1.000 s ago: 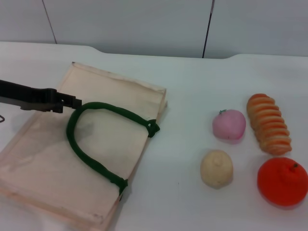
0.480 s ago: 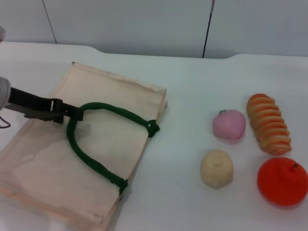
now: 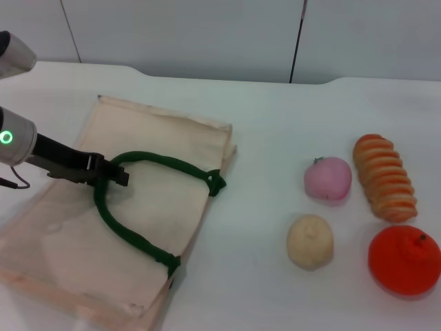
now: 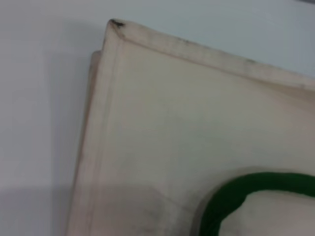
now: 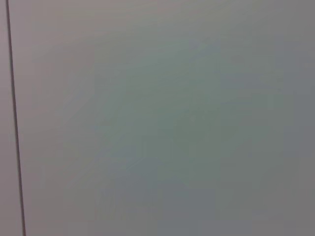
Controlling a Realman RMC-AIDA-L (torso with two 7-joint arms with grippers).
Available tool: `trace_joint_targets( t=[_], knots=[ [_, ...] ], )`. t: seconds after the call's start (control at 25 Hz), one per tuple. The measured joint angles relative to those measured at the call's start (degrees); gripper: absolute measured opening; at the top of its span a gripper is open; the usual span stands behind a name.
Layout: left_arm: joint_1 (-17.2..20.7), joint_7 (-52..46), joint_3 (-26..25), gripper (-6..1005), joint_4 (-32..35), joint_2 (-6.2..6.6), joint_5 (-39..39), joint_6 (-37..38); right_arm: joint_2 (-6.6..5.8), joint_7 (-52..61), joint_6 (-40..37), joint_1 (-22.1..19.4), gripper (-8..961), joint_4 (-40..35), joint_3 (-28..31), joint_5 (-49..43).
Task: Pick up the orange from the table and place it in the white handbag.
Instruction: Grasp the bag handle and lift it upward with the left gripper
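Well off to the right of our left gripper [image 3: 118, 176], whose grip we cannot tell, the orange [image 3: 404, 259] sits to the right of the white handbag [image 3: 158, 214].

pale grey wall panels [image 3: 207, 34] with dark vertical seams behind.

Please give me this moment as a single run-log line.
left gripper: at green handle of white handbag | orange: on table, untouched | right gripper: not in view
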Motion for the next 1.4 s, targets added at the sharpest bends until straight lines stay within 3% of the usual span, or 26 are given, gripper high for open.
trace_joint_targets(
  t=[0.48, 0.8, 1.2, 1.4],
  knots=[
    [-0.1, -1.7, 0.0, 707, 0.5, 0.28, 1.1, -0.9, 0.00, 0.0, 0.1, 0.1, 879, 0.0, 0.0, 0.0],
    [-1.1, -3.2, 0.0, 274, 1.1, 0.33, 4.6, -1.5, 0.00, 0.5, 0.2, 0.2, 879, 0.0, 0.0, 0.0],
    [-1.1, -1.8, 0.0, 137, 0.3, 0.31, 1.1, -0.9, 0.00, 0.5, 0.3, -0.3, 880, 0.0, 0.0, 0.0],
    [-1.1, 2.4, 0.0, 122, -6.9, -0.12, -8.1, 7.0, 0.00, 0.5, 0.3, -0.3, 880, 0.0, 0.0, 0.0]
  ],
)
